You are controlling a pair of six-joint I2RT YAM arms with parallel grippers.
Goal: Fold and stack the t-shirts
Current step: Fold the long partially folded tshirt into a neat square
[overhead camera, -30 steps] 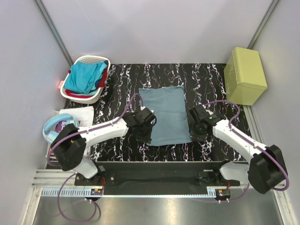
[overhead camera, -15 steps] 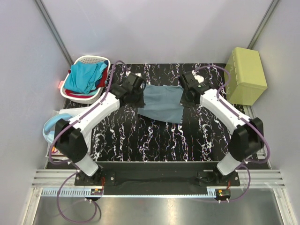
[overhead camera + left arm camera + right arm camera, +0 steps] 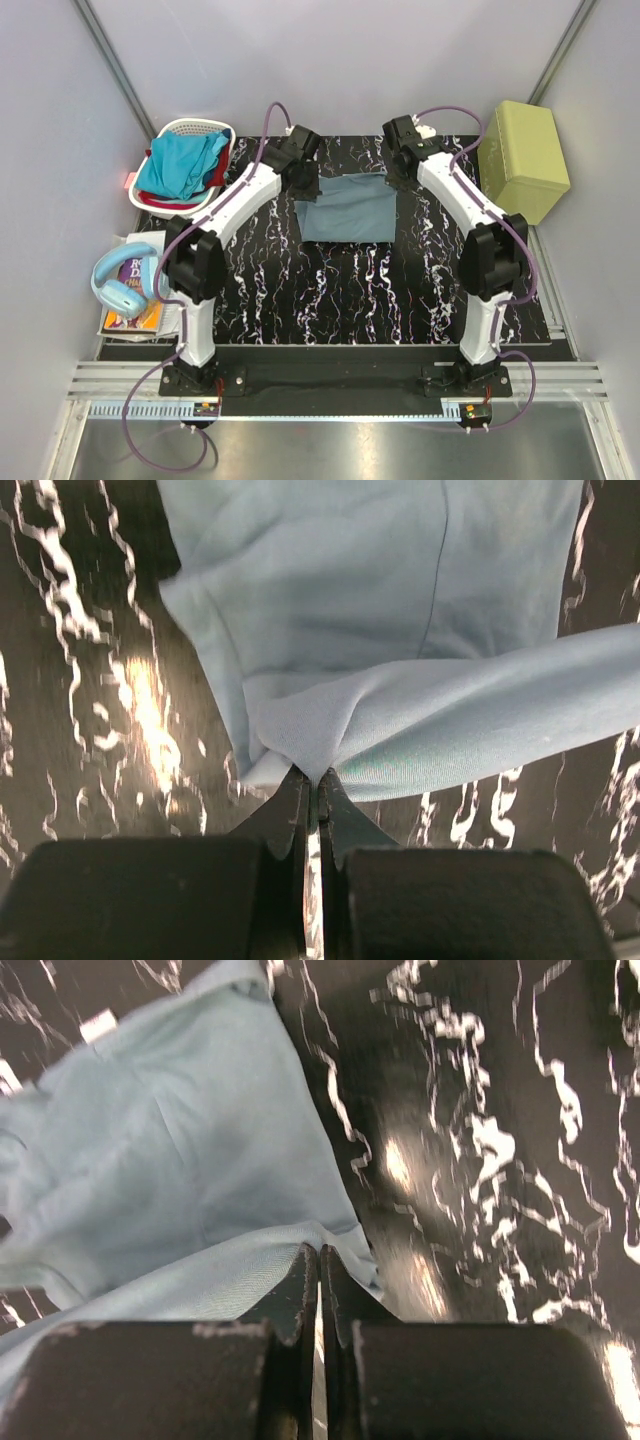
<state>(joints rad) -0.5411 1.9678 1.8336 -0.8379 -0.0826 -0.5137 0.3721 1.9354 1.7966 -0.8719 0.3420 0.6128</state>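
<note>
A grey-blue t-shirt (image 3: 347,212) lies folded double on the black marbled table (image 3: 350,290), toward the far edge. My left gripper (image 3: 306,187) is shut on its far left corner, with cloth (image 3: 380,600) bunched at the fingertips (image 3: 318,772). At the far right corner my right gripper (image 3: 394,181) is shut on the hem (image 3: 180,1160), which is pinched between the tips (image 3: 320,1250). A turquoise t-shirt (image 3: 178,165) and a red one (image 3: 217,176) sit heaped in the white basket (image 3: 196,127).
A yellow-green box (image 3: 522,160) stands at the far right corner. Blue headphones (image 3: 118,287) rest on a book (image 3: 135,315) at the table's left edge. Both arms stretch far out over the table.
Both grippers have carried the shirt's near edge away from me to its far edge, folding it in half. The arms went from bent near the bases to fully stretched.
</note>
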